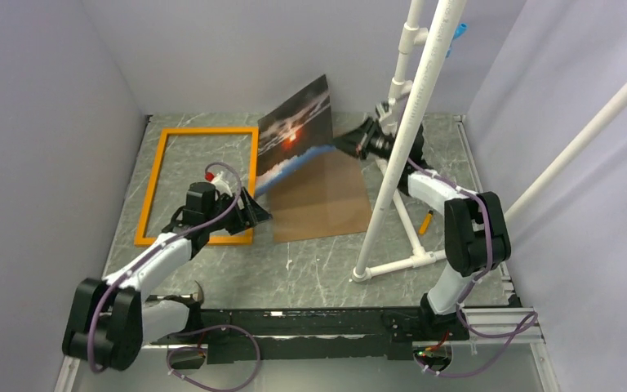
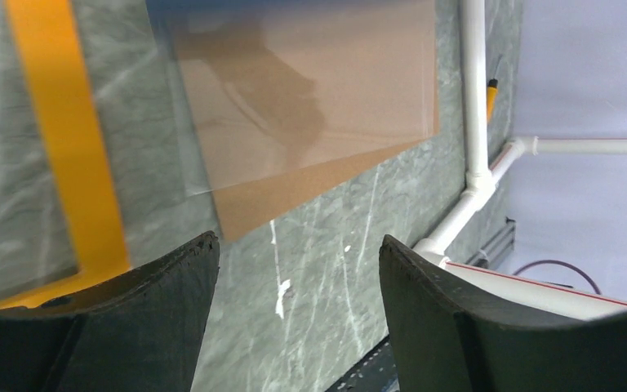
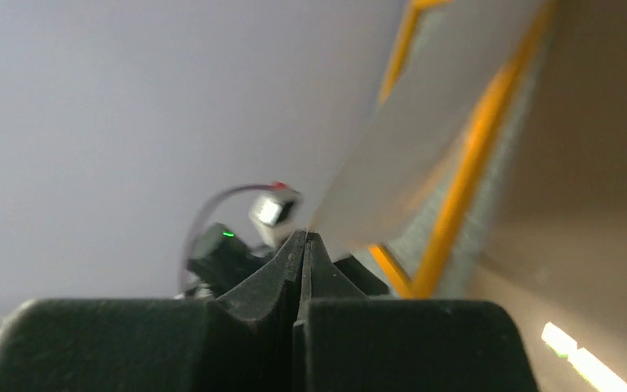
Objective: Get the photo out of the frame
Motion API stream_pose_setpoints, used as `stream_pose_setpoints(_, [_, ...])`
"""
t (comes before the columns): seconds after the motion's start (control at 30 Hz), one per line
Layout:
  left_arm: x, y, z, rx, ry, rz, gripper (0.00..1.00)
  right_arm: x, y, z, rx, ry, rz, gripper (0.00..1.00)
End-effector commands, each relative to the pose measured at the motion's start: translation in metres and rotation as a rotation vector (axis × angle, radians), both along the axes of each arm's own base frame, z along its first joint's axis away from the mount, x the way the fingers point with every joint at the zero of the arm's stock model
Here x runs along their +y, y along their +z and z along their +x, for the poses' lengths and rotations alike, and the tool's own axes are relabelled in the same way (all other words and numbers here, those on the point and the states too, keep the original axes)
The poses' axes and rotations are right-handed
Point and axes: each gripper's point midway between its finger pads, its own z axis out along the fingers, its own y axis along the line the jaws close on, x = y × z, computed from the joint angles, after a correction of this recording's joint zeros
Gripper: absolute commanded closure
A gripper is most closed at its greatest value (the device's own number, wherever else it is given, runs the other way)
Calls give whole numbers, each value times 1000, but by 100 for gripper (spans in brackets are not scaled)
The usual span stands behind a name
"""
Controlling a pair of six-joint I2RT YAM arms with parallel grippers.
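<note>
1. I see the photo (image 1: 294,131) out of the frame (image 1: 210,131). It stands steeply tilted at the far middle of the tabletop (image 1: 318,269), with its sunset face turned toward the overhead camera.
2. The right gripper (image 1: 349,144) has its fingers together, clamped on the photo's right edge. From the right wrist I see the fingers (image 3: 277,278) pressed tight, with the pale back of the photo (image 3: 424,122) rising from their tips.
3. The photo's lower edge runs low along the far-left side of the brown backing board (image 1: 326,200). I cannot tell whether it touches the board.
4. The frame lies flat on the left far part of the tabletop, just left of the photo, with only grey marble inside its orange rails.
5. The backing board lies flat, right of the frame and near of the photo.
6. The left gripper (image 1: 255,214) hangs over the frame's near right corner with its fingers apart, holding nothing. In its wrist view, tabletop shows between the two fingers (image 2: 171,302), with the frame's rail (image 2: 65,139) and the board (image 2: 294,200) beyond.
7. A white pipe stand (image 1: 400,155) rises on the right, and a small screwdriver (image 1: 426,222) lies beside its base.
</note>
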Motion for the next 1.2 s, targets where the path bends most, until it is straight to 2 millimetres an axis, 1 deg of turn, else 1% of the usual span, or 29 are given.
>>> stream_pose_setpoints(0.0, [32,-6,-18,3,45,132,25,-20,-39,-15,-10,-71,8,100])
stream_pose_setpoints(0.07, [39,-4,-27,-5,61,149,25,-29,-71,-24,41,-91,-25,100])
stream_pose_setpoints(0.1, [43,0,-30,-23,74,160,24,-33,-85,-30,62,-98,-40,100])
stream_pose_setpoints(0.2, [53,7,-38,-43,105,189,23,-42,-120,-42,119,-116,-81,100])
stream_pose_setpoints(0.3, [59,21,-39,-77,118,218,23,-55,-142,-49,137,-148,-125,100])
stream_pose_setpoints(0.4, [62,31,-37,-97,124,242,22,-62,-163,-54,174,-134,-179,100])
stream_pose_setpoints(0.6, [58,34,-37,-98,111,218,23,-76,-195,-69,276,-53,-213,100])
stream_pose_setpoints(0.67, [56,32,-37,-91,110,204,23,-82,-200,-74,289,-48,-208,100])
stream_pose_setpoints(0.8, [54,27,-38,-79,103,194,23,-84,-206,-81,297,-39,-224,100])
stream_pose_setpoints(0.93, [53,32,-37,-85,97,190,23,-88,-217,-83,333,-41,-266,100])
stream_pose_setpoints(0.97, [52,33,-37,-88,95,191,23,-89,-222,-84,352,-43,-293,100])
stream_pose_setpoints(1.0, [53,35,-38,-91,97,192,23,-91,-227,-85,369,-45,-326,96])
stream_pose_setpoints(1.07, [55,41,-39,-108,101,197,23,-97,-237,-88,412,-59,-401,81])
stream_pose_setpoints(1.13, [58,51,-40,-135,111,208,23,-111,-243,-90,437,-117,-524,70])
stream_pose_setpoints(1.17, [61,55,-40,-149,120,220,23,-121,-246,-91,450,-153,-594,67])
